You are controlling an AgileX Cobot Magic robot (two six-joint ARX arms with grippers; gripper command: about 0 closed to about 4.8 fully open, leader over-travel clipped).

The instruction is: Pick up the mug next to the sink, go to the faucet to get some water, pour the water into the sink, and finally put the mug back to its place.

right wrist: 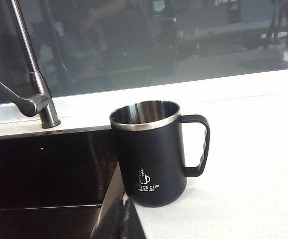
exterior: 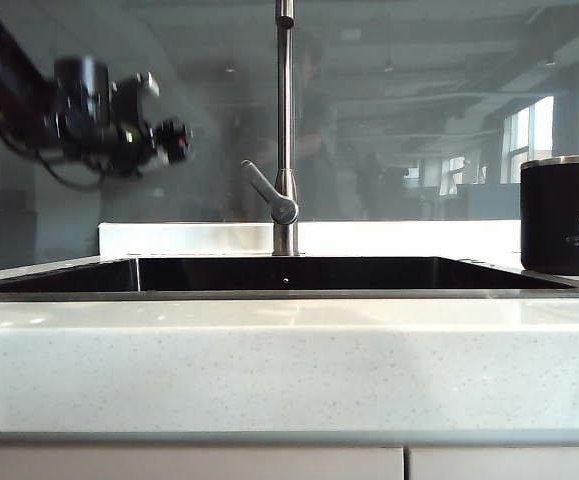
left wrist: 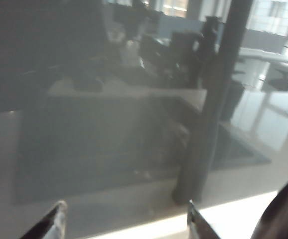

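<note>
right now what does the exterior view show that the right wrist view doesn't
Only the exterior view shows the left gripper, raised above the left end of the sink with nothing in it, and the countertop's front face. Only the right wrist view shows the mug's shiny inside and its handle, pointing away from the sink; the right gripper's fingertips are visible there. Both show the mug, the faucet and the sink.

i see my left end effector only as a dark blur. the tall slim brushed-steel faucet is cut off above, the matte black mug at the edge. my right end effector is out of view.
</note>
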